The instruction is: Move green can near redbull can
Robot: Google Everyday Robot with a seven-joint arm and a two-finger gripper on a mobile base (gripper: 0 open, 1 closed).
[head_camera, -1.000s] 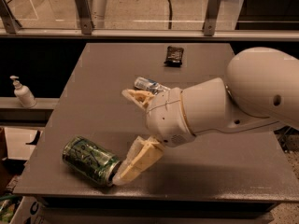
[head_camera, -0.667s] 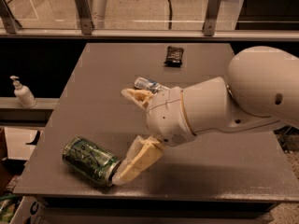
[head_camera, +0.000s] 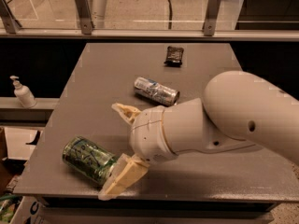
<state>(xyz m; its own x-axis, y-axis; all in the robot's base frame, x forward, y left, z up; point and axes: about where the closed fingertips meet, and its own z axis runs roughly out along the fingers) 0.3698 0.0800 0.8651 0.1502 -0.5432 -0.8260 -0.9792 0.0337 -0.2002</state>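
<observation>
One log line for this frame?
gripper open, beside green can | green can lying front-left, ungrasped | redbull can lying centre, apart | phase: pre-grasp

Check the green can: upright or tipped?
Tipped. The green can lies on its side near the table's front-left corner. The gripper, open, sits at one end of it.

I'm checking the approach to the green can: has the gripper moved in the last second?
Yes. The gripper, open, has shifted toward the near edge of the table, away from the black packet.
</observation>
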